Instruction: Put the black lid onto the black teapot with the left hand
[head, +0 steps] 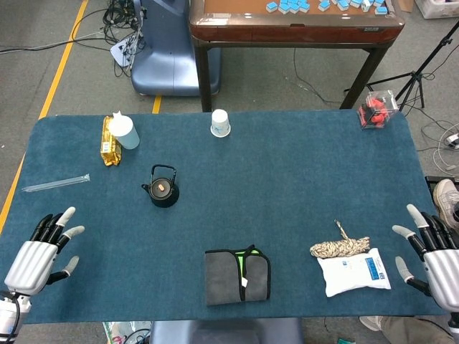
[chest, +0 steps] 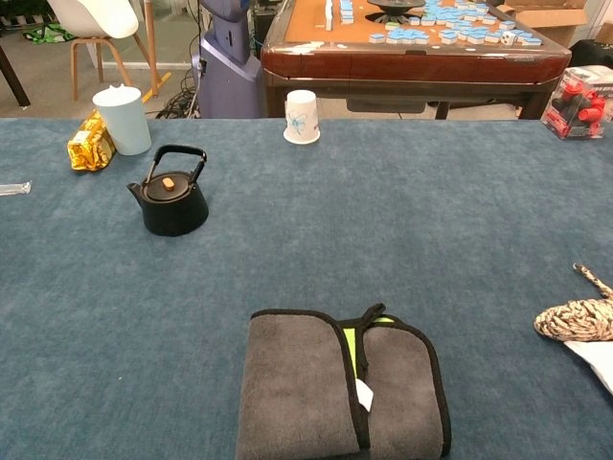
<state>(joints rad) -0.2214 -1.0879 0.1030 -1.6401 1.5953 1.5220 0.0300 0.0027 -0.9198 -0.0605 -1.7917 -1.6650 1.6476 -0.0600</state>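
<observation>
Black teapot [head: 163, 191]: it is seen standing upright on the blue table [head: 287, 179], in the left half, with its hoop handle raised over the top.
Black lid [chest: 169, 185]: it is seen already seated in the mouth of the pot, its small tan knob showing under the handle; no separate lid is seen lying on the cloth.
Left hand [head: 40, 250]: it is found at the near left corner of the table in the head view, fingers spread apart and nothing held; it is not shown in the chest view.
Right hand [head: 434, 251]: it is found at the near right edge, fingers likewise spread and empty.
Direction from left hand: the pot lies forward and to the right of it, well apart.
Nearer hand: the left is plainly the nearer; the right is separated from the pot by a little over half the width of the table.
Axis: the lid sits flat, so its knob points straight up beneath the handle arch, and any approach would have to be made from above, through or beside that arch.
Task state: it is judged that the placing is done and no further move is called for.
</observation>
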